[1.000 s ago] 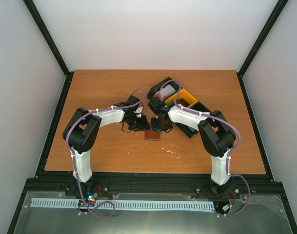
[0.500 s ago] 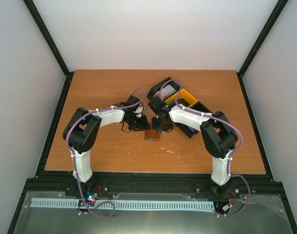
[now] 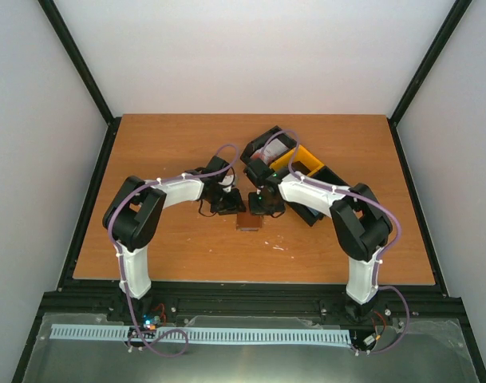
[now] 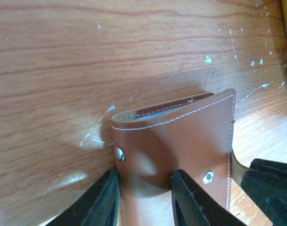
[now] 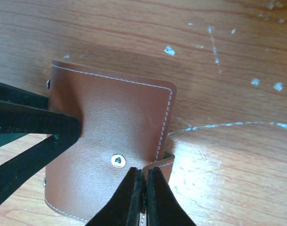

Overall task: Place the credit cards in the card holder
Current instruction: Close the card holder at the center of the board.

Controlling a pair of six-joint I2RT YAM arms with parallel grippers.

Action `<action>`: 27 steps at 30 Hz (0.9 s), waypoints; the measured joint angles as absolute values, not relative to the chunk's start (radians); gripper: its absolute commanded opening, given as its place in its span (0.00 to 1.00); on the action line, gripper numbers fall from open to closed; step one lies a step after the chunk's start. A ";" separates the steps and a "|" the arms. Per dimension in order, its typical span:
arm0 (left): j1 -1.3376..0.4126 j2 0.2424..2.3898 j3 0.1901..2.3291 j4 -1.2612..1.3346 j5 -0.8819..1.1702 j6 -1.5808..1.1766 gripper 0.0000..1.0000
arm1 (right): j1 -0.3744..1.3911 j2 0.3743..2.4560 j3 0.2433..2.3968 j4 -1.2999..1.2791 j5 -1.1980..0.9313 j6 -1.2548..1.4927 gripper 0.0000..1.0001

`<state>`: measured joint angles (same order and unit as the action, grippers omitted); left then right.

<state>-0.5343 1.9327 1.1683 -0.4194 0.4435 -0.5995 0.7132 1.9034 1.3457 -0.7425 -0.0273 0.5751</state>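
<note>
Seemingly working on opening the holder (image 3: 248,221), lying near the middle of the worktop, slightly toward the near edge, with left gripper (image 4: 144,183) resting part open on its brown cover and right gripper (image 5: 144,179) pinched tight on a flap edge; likely needs next a gentle spreading to bare a slot.

Card holder (image 4: 181,141): brown leather, was smooth with a soft sheen; pale thread stitching ran along its edges; the studs (image 4: 119,154) were shiny metal; a sliver of lining looked pale blue-grey and matt.
Table (image 4: 63,56): orange-brown wood grain, was smooth and fairly glossy, marked by white flecks and scuffs.
Fingers (image 4: 102,202) of left gripper (image 4: 143,175) and of right gripper (image 5: 143,170): were black, matt, plastic-looking.
Bins (image 3: 302,162): looked like black and yellow plastic.
Arm shells (image 3: 179,187): were smooth white and black.
</note>
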 measured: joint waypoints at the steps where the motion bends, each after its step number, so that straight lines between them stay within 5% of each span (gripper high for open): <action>1: -0.534 1.933 1.168 -0.419 0.444 -0.599 0.33 | 0.713 1.900 1.339 -0.732 -0.038 0.577 0.03; 27: -0.529 1.946 1.168 -0.392 0.486 -0.587 0.30 | 0.703 1.921 1.328 -0.682 -0.085 0.562 0.08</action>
<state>-0.5285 1.9457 1.1679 -0.3916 0.4858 -0.5865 0.7029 1.9213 1.3285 -0.6819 -0.0853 0.5617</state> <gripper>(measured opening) 0.299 0.078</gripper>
